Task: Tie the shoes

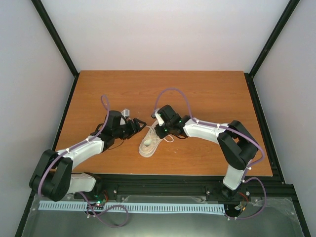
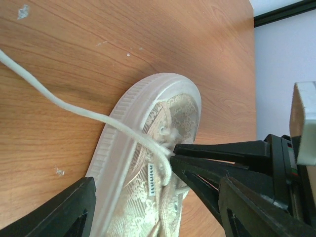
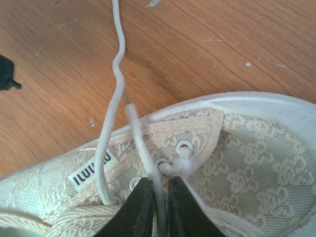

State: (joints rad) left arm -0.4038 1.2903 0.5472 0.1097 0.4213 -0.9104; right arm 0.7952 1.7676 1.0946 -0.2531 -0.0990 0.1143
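Sneaker (image 1: 149,142) sits mid-table, long axis approx 7-to-1 o'clock; my R gripper (image 3: 157,210) is pinched on a lace (image 3: 139,140) at its 1 o'clock end, L gripper (image 1: 139,124) jaws spread just off its 10 o'clock side, so R's nearer.

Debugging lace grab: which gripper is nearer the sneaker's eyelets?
Right. The right gripper pinches a lace at the eyelets; the left gripper stands open beside the sneaker, holding nothing.

The sneaker (image 3: 247,143) is showing matt, woven cloth over a ribbed rubbery sole (image 2: 111,143); its lace (image 3: 114,89) is looking like soft cloth. The counter (image 2: 98,49) is showing smooth, speckled wood grain, the right end effector (image 3: 159,195) matt black plastic.
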